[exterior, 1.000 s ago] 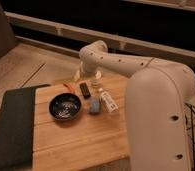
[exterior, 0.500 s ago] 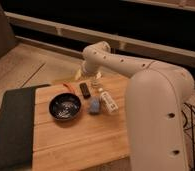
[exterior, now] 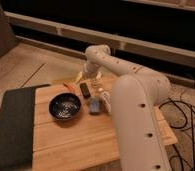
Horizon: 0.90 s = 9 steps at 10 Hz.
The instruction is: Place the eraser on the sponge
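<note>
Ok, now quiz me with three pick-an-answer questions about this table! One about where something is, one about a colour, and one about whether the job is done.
1. Where is the eraser?
A) inside the black bowl
B) on the wooden table, near the gripper
C) on the dark mat

2. What colour is the sponge?
A) red
B) green
C) light blue

3. Is the eraser on the sponge yet?
A) no, it lies on the table apart from the sponge
B) yes, it sits on top of the sponge
C) no, the sponge sits on top of it

Answers:
1 B, the small black block lies on the wood just below where the gripper hangs at the far side of the table.
2 C, the little pad looks pale blue.
3 A, wood shows between the two and nothing is on the sponge.
</note>
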Each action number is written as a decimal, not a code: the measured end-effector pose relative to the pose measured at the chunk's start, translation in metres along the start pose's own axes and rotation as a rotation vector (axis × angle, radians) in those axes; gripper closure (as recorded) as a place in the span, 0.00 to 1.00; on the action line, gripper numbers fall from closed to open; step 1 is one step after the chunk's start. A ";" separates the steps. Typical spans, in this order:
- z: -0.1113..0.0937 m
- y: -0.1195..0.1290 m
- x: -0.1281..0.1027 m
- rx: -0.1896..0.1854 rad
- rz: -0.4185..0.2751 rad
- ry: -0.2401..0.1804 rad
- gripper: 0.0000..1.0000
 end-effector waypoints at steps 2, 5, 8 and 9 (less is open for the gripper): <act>0.008 0.001 0.000 0.029 -0.035 0.053 0.35; 0.010 -0.001 0.003 0.091 -0.114 0.129 0.35; 0.013 -0.001 -0.002 0.109 -0.148 0.130 0.35; 0.013 -0.001 -0.002 0.109 -0.147 0.130 0.35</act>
